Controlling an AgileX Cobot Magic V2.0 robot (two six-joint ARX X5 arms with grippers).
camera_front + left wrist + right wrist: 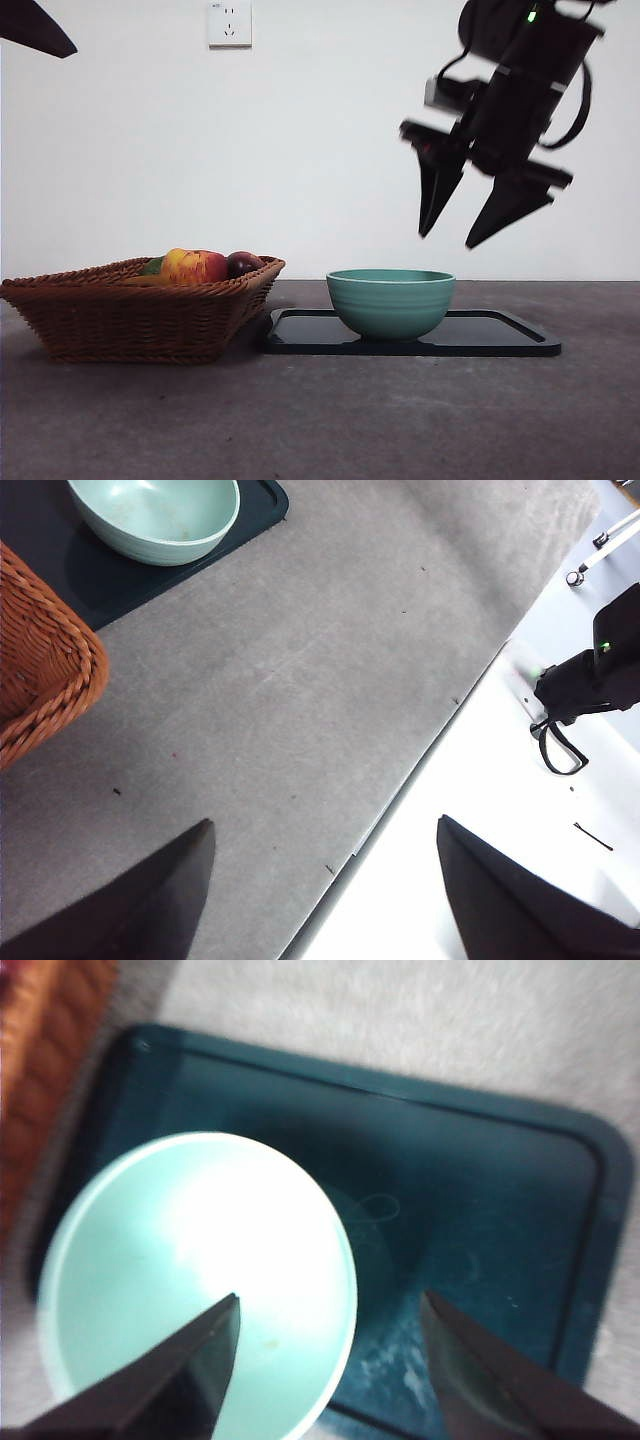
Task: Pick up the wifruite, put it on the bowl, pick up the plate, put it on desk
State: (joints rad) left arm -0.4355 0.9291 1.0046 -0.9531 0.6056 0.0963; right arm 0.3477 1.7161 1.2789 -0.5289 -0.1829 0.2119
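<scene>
- The right gripper [455, 238] hangs in the air above the right part of the dark tray [500, 335], its two black jaws spread apart and holding nothing.
- From the right wrist view, those jaws [325, 1360] straddle the rim of the bowl [190, 1290] and the bare tray floor [470, 1230] beside it; the picture is blurred.
- The seafoam-teal bowl [391, 300] stands upright on the tray, toward its left half, and looks empty inside in both wrist views.
- The tray lies flat on the grey desk [320, 420], its left end just beside the wicker basket [130, 320].
- The basket sits at the left of the desk and holds several fruits: a red-yellow apple [195, 265], a dark plum [243, 263], and a sliver of dull orange-brown skin [146, 281] low in front of the apple, which may be the wifruite; too little shows to be sure.
- The left gripper [325, 900] waits well off to the near side, over the desk's edge, jaws wide apart and empty; its view takes in the bowl [155, 515] and a corner of the basket [40, 670] in the distance.
- In the front view only a black tip [35, 30] shows at the top left corner.
</scene>
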